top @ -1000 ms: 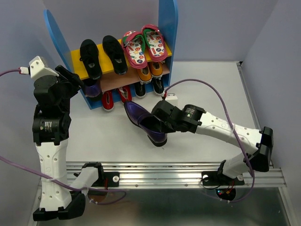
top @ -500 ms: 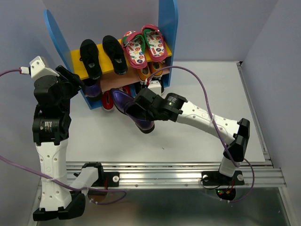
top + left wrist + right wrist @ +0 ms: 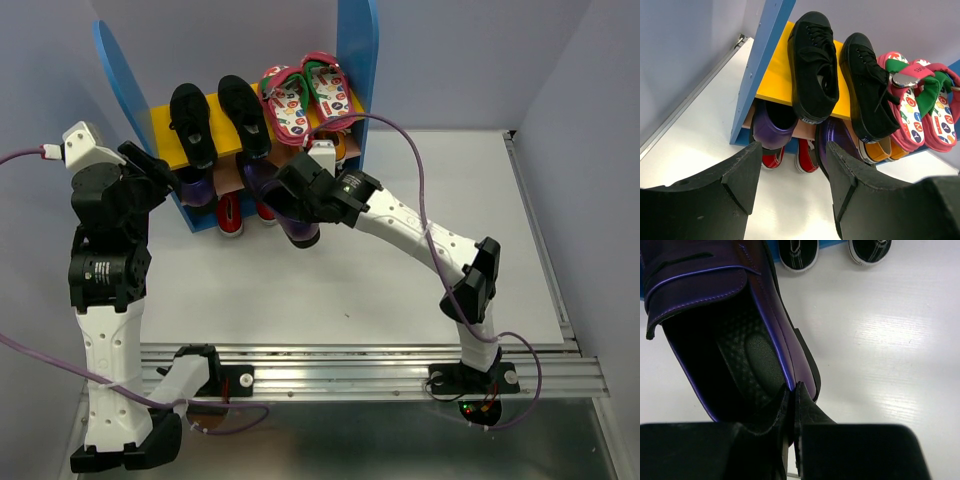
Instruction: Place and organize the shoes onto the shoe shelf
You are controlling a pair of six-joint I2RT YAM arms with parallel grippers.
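The shoe shelf (image 3: pixel 357 60) stands at the back; its yellow top board (image 3: pixel 775 75) bears two black shoes (image 3: pixel 192 122) and the pink flip-flops (image 3: pixel 305 95). One dark purple loafer (image 3: pixel 772 127) sits on the lower board at the left. My right gripper (image 3: pixel 298 205) is shut on the side wall of the second purple loafer (image 3: pixel 715 290) and holds it at the shelf's front, toe toward the lower tier (image 3: pixel 835 140). My left gripper (image 3: pixel 792 175) is open and empty, just left of the shelf's front.
Red shoes (image 3: pixel 807 155) stand under the lower board and orange ones (image 3: pixel 880 147) are further right. Two black-white sneaker toes (image 3: pixel 797 250) show beyond the held loafer. The right arm's purple cable (image 3: pixel 420 190) loops over the table. Grey walls close in on both sides.
My right arm has carried the purple loafer from the middle of the table up and left to the front of the shelf. The left arm has not moved.
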